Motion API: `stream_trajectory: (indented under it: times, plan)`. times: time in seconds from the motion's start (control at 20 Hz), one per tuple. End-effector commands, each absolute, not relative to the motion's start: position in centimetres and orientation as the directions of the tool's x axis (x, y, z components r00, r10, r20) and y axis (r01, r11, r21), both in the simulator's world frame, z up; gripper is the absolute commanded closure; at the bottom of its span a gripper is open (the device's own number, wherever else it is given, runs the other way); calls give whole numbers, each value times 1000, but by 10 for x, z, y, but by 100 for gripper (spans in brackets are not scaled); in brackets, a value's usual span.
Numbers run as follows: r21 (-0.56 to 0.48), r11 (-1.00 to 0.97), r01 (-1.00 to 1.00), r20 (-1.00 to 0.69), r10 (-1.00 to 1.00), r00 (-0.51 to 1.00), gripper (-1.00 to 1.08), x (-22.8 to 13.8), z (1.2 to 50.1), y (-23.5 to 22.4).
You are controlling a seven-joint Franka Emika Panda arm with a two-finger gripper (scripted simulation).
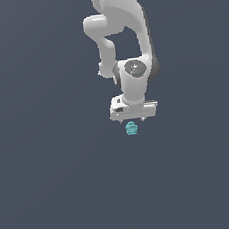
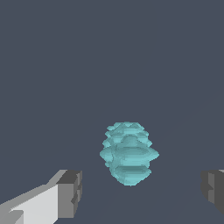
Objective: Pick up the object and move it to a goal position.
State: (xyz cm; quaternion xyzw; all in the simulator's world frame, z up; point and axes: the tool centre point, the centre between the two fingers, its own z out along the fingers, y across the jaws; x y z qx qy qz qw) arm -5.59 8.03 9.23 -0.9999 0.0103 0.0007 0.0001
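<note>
1. The surface is a plain, dark slate-grey plane filling both views; no edges, walls or markings show.
2. The white arm (image 1: 128,44) reaches down from the exterior view's top, with the gripper (image 1: 134,118) pointing at the surface.
3. The object (image 1: 131,128), a small ridged teal lump, sits just under the gripper.
4. In the wrist view the object (image 2: 128,153) lies between the two dark fingertips (image 2: 70,192), touching neither.
5. The jaws stand wide apart.
6. Whether the object rests on the surface is hard to judge.
</note>
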Motion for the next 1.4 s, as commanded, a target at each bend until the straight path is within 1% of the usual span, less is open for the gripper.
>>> stream_trajectory:
  times: [0.0,0.25,0.65,0.9,0.95,1.35]
  plan:
    - [0,-1000,-20,-1,-20,1000,-92,-56,92,80]
    - [0,-1000,-20,-1,-20,1000,-92,-56,84,81]
    - [0,-1000,-21,-1,-21,1000,-92,-58,48,81]
    - [0,-1000,-21,0,-21,1000,-92,-57,41,81]
    - [0,-1000,-21,0,-21,1000,108,-57,41,81]
    - [0,-1000,-21,0,-21,1000,108,-57,41,81]
